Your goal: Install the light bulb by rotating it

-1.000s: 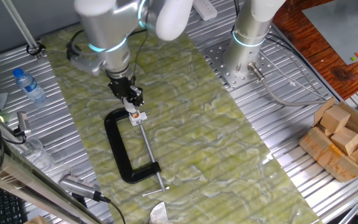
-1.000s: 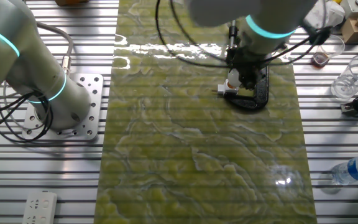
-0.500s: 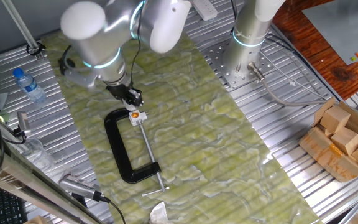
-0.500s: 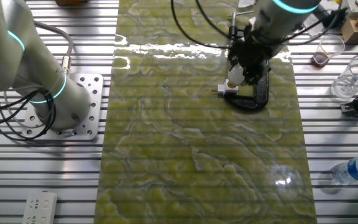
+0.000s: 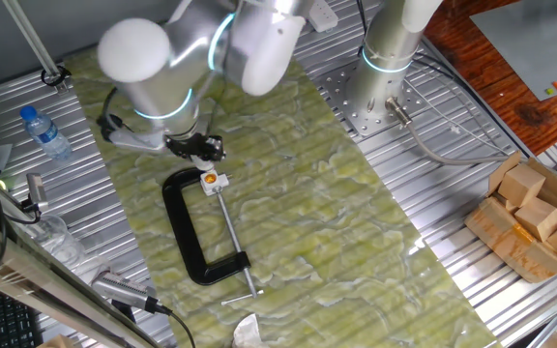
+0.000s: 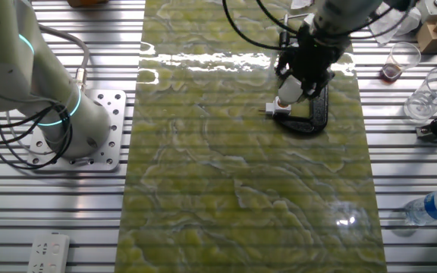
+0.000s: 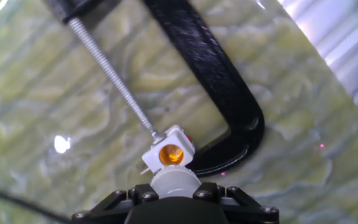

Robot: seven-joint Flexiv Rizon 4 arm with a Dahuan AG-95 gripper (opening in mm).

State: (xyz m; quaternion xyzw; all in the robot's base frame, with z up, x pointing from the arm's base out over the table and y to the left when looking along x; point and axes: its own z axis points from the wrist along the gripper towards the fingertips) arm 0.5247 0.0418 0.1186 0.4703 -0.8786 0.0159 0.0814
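Green mat (image 5: 337,222), no legible writing

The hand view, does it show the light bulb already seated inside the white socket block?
No. The light bulb sits held in the claw, just short of the white socket block, whose orange opening is uncovered.

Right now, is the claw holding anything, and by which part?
Yes. The claw is shut on the light bulb, gripping its rounded body; the bulb's free end points at the white socket fitting held in the black C-clamp.

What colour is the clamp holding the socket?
Black clamp, clearest in the hand view.
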